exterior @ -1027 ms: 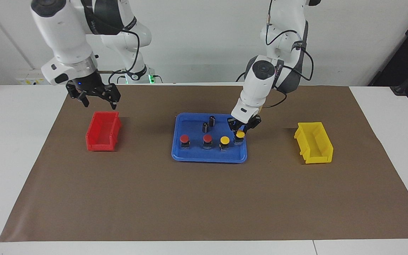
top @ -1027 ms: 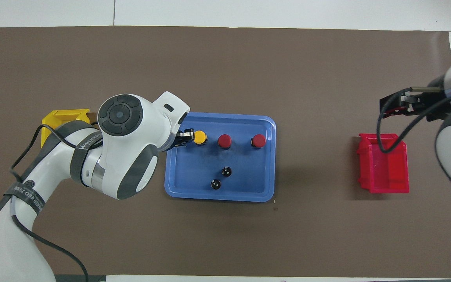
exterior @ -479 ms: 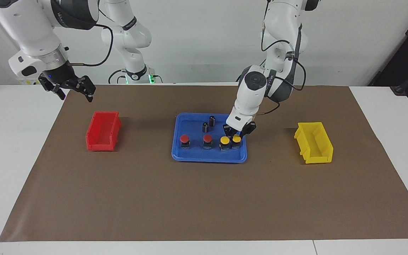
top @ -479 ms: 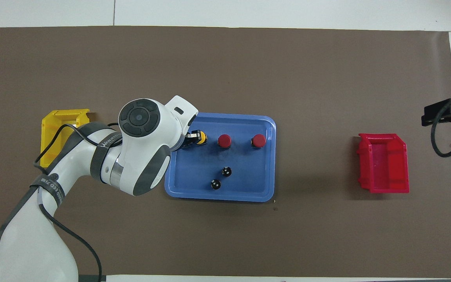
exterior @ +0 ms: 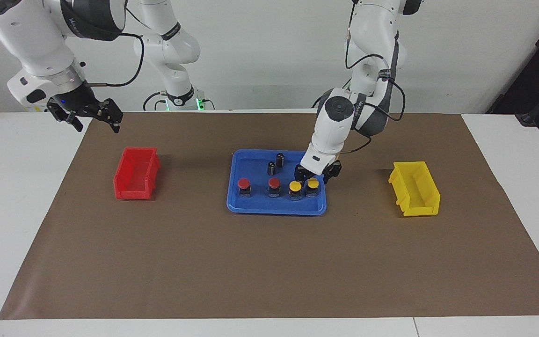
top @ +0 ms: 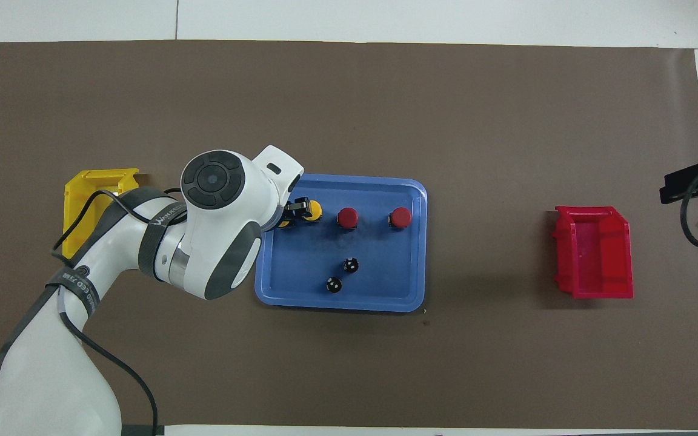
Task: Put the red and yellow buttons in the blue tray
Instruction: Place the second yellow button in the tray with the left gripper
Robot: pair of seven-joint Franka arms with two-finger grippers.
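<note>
Buttons: all four stand in a row in the tray [exterior: 276, 206], two red buttons [exterior: 244, 183] toward the right arm's end, two yellow buttons [exterior: 295, 186] toward the left arm's.
Left claw [exterior: 315, 174]: low over the end yellow button [exterior: 313, 183], by the tray's end rim; spread, not gripping.
Next move: probably a straight lift clear; the neighbouring button leaves little room.
Right claw [exterior: 92, 119]: spread, waiting over the bench's edge near the red bin [exterior: 134, 175].
Surface: brown mat [exterior: 269, 262].
</note>
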